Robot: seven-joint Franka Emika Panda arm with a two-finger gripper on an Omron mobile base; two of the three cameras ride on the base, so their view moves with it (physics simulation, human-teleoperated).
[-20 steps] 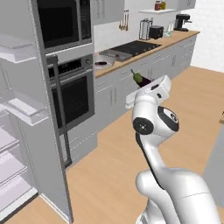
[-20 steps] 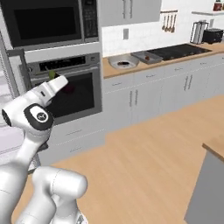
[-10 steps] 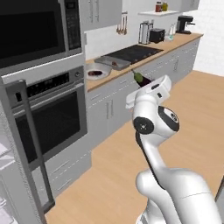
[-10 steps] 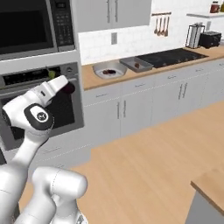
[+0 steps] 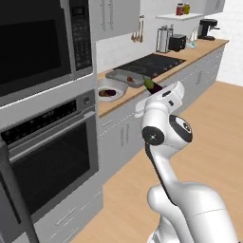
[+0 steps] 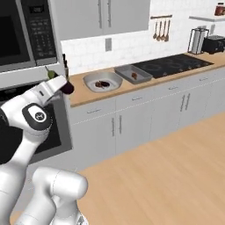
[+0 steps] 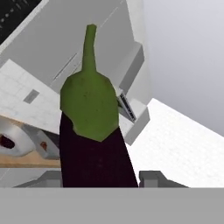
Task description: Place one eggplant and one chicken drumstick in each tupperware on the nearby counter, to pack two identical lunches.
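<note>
While the arm (image 5: 163,133) stands raised on the floor side of the counter (image 6: 145,84), its gripper (image 7: 99,177) is clamped on an eggplant (image 7: 92,140), stem end pointing away from the hand. Hand view: dark purple body between two grey fingertips (image 7: 151,177), green cap and stalk above. Left base view: eggplant (image 5: 151,85) pokes up past the hand, lined up in front of the counter's edge. Right base view: purple end (image 6: 67,88) shows at the hand, off the counter's left end.

Counter, two containers side by side:
- bowl (image 6: 103,81), light grey, rounded, at the counter's left end; dark reddish contents, too small to tell what.
- tray (image 6: 133,73), darker grey, rectangular, just right of the bowl and touching or nearly touching the stovetop (image 6: 173,65); a small reddish-brown item inside, unidentifiable.

Further along the counter: toaster (image 6: 215,43), with a metal canister (image 6: 197,40) just left of it. Utensils (image 6: 161,29) hang on the wall above the counter. Oven (image 5: 47,156) and microwave (image 5: 38,47) stand in a column left of the counter's end.
</note>
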